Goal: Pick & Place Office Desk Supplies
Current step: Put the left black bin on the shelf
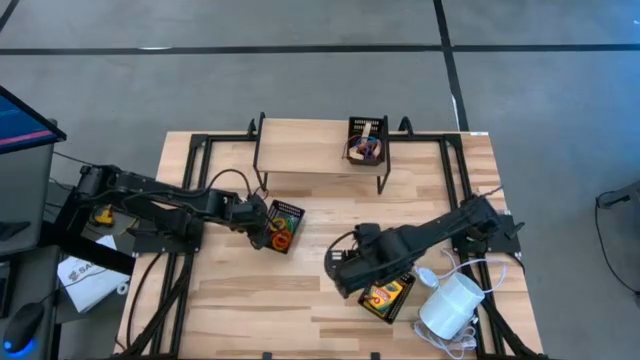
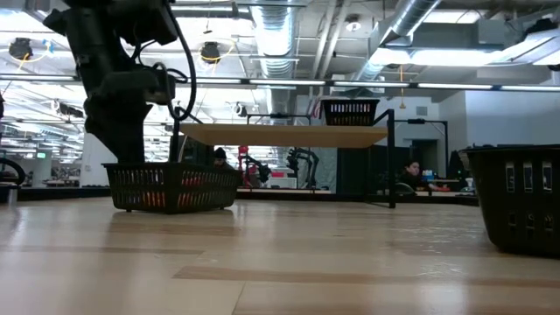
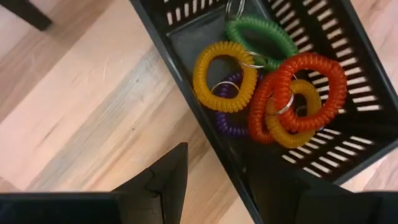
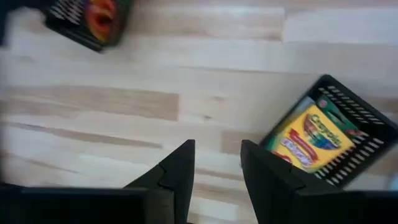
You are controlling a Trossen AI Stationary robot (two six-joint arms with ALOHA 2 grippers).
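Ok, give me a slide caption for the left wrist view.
Left tool open, straddling the wall of a black mesh tray holding coiled loops in yellow, green, red and purple.

The pale wood table stands on a grey floor crossed by dark lines. Overhead run silver ducts and bright strip lights. Across the room people sit at desks. A blue-lit monitor glows at the table's left.

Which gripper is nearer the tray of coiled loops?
Left. The left gripper sits at the edge of the tray of coiled loops; the right gripper is farther off, beside the crayon tray.
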